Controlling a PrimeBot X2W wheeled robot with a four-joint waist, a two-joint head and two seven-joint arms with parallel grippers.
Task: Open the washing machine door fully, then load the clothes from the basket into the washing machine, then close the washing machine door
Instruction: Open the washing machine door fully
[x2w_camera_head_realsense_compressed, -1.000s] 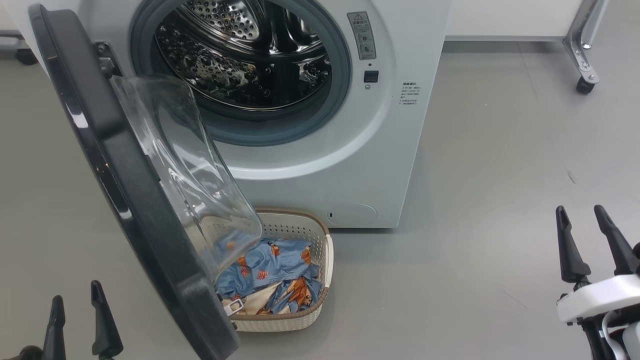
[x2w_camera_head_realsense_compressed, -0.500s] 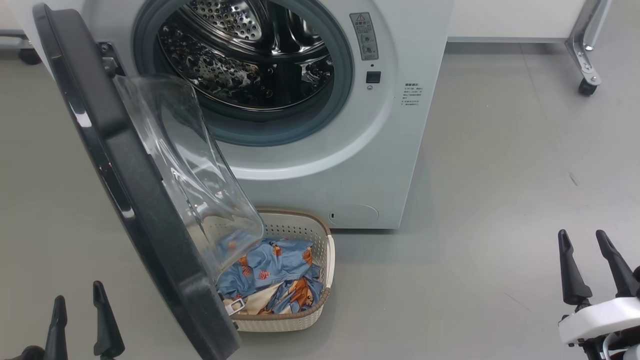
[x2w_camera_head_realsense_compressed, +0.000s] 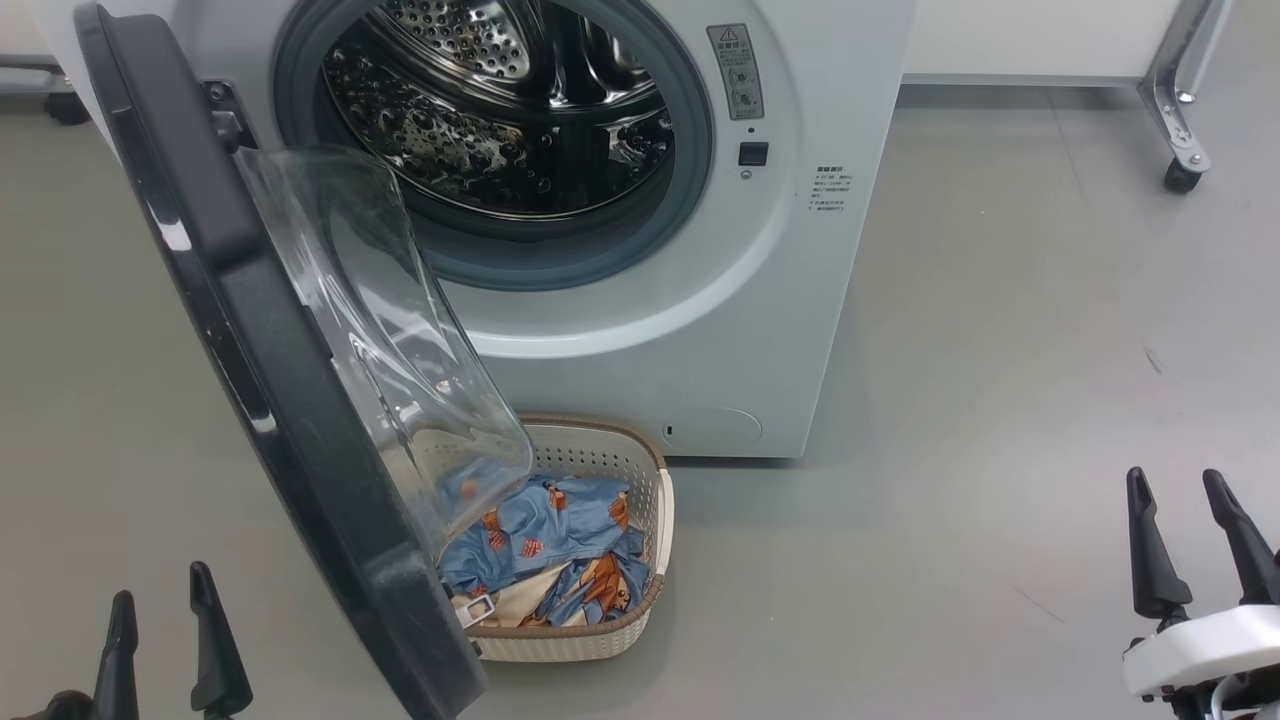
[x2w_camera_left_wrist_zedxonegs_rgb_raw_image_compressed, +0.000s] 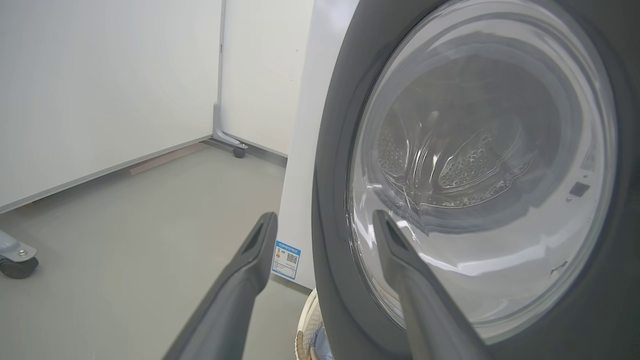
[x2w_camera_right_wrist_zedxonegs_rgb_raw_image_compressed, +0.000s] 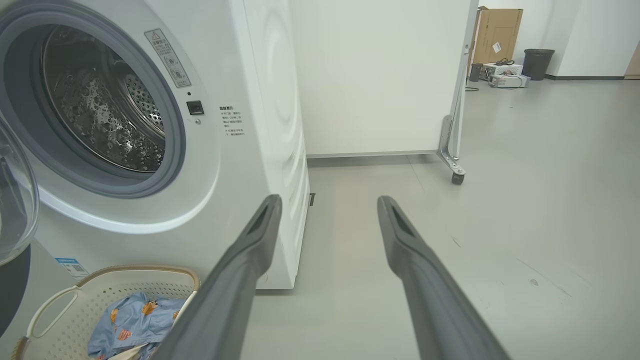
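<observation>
The washing machine door (x2w_camera_head_realsense_compressed: 260, 400) is standing open at the left of the washing machine (x2w_camera_head_realsense_compressed: 700, 300). The basket (x2w_camera_head_realsense_compressed: 600, 640) is sitting just in front of the machine, with the clothes (x2w_camera_head_realsense_compressed: 560, 520) lying inside it. The left gripper (x2w_camera_head_realsense_compressed: 162, 582) and the right gripper (x2w_camera_head_realsense_compressed: 1174, 476) are both hanging released, holding nothing.

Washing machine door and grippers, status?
Left gripper open, empty, beside washing machine door. Right gripper open, empty. Door open; clothes in basket. Door overlaps basket's left side.
</observation>
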